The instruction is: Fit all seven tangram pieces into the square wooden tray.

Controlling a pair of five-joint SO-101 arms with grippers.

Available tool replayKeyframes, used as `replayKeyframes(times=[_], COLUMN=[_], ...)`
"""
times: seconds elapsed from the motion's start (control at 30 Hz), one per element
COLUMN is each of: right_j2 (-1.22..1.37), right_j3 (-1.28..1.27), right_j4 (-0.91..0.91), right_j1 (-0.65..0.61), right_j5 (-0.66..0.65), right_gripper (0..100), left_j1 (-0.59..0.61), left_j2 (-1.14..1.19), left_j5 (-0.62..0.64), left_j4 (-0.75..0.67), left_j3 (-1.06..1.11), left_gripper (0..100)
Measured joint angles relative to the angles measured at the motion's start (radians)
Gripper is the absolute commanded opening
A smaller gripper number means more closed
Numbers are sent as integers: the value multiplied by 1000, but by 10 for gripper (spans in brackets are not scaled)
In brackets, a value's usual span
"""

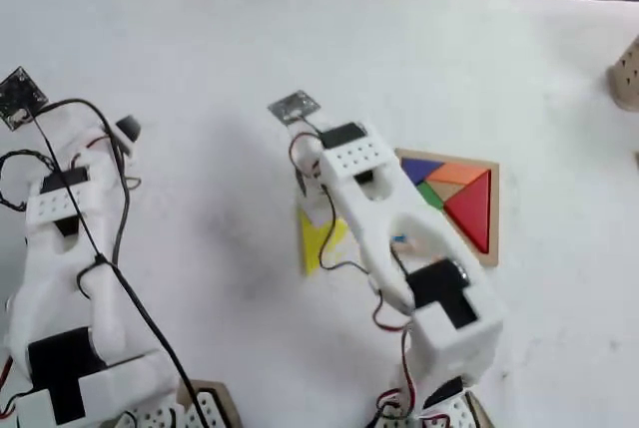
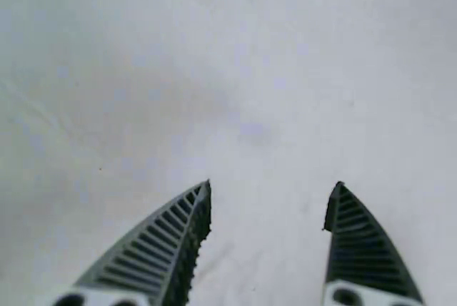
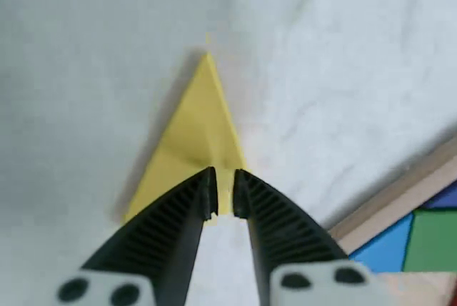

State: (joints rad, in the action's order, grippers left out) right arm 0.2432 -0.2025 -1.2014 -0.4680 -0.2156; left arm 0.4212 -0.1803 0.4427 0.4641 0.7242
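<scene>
A white table (image 1: 200, 69) is shown with two arms side by side. The left arm (image 1: 70, 248) is stationed at the table's left side. Its claw (image 2: 271, 186) is spread wide above bare table surface, with nothing between the ribbed fingers (image 2: 171, 242). The right arm (image 1: 399, 238) is extended over the middle of the table, just beside the square wooden tray (image 1: 493, 218). Its claw (image 3: 225, 185) is drawn to a narrow slit, and the tips are set at one edge of the yellow triangle (image 3: 200, 128). Whether that piece is actually pinched cannot be told. The yellow triangle (image 1: 318, 240) is seen lying outside the tray, near its left side and partly covered by the arm. Inside the tray a large red triangle (image 1: 471, 211) is seated along the right side, with an orange piece (image 1: 459, 173), a blue piece (image 1: 419, 169) and a green piece (image 1: 431, 195) set against it. In the right wrist view the tray's rim (image 3: 400, 188) is seen close to the claw, with the blue piece (image 3: 385, 245) and the green piece (image 3: 432, 238) just inside it.
</scene>
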Motion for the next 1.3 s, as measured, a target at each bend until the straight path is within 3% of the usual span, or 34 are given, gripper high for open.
replayKeyframes(times=[0.1, 0.5, 0.7, 0.93, 1.3], right_j2=[-77, -112, -112, -98, -5], right_j3=[-124, -193, -198, -198, -112], right_j4=[29, 123, 160, 161, 130], right_j1=[0, -15, -54, -77, -81], right_j5=[55, 318, 450, 476, 480], right_gripper=[289, 230, 231, 359, 358], left_j1=[0, -17, -51, -83, -120], left_j2=[0, 0, 0, 0, 0], left_j5=[0, -5, -95, -109, -127], left_j4=[0, 0, 0, 0, -55], left_j3=[0, 0, 14, 28, 57], left_gripper=[268, 268, 268, 268, 267])
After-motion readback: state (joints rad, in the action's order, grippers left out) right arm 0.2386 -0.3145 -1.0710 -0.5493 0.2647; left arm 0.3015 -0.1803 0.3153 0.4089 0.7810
